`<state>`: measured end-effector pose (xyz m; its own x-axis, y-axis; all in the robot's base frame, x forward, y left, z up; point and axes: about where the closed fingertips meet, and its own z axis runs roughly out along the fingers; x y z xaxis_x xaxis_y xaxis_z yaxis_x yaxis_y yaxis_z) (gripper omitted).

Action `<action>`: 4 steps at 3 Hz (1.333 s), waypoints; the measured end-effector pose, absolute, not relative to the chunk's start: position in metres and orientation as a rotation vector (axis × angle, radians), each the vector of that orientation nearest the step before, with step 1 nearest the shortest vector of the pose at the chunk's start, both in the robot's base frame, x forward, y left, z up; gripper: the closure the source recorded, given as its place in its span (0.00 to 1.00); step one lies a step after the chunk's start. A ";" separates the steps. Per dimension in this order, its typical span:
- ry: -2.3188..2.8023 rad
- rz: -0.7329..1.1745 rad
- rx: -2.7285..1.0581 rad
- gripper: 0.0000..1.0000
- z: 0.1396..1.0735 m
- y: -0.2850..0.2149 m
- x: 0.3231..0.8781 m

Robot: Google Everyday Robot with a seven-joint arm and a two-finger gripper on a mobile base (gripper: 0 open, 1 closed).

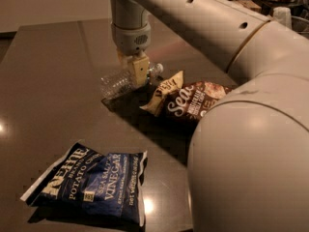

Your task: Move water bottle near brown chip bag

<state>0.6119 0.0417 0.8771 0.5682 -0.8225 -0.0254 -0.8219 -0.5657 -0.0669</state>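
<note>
Near left on the dark table [53, 81], a blue Kettle bag [91, 190] lies flat, label up, well apart from the other items. Further back and towards the centre, the water bottle [118, 83] lies on its side, base pointing left and white cap pointing right; whether it rests on the surface or sits just above it cannot be determined. The gripper [135, 74] hangs straight down over the bottle's neck end, its cream-coloured fingers [141, 69] opening around the bottle, one in front of it and one behind. Immediately right of the cap, the brown chip bag [193, 100] lies crumpled on the table, its cream-yellow end [164, 93] nearest the bottle; the cap and this end are just beside each other, and contact between them cannot be confirmed. The robot arm [212, 28] runs from the gripper's wrist towards the far right and then bulks large across the near right, covering the right part of the chip bag.
</note>
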 end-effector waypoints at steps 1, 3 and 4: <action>1.483 -0.001 -2.726 0.59 0.875 0.028 0.601; 1.505 -0.007 -2.690 0.12 0.875 0.029 0.605; 1.492 -0.021 -2.669 0.00 0.874 0.034 0.611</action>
<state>0.6112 0.0341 0.8738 0.5244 -0.8510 -0.0292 -0.8498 -0.5209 -0.0800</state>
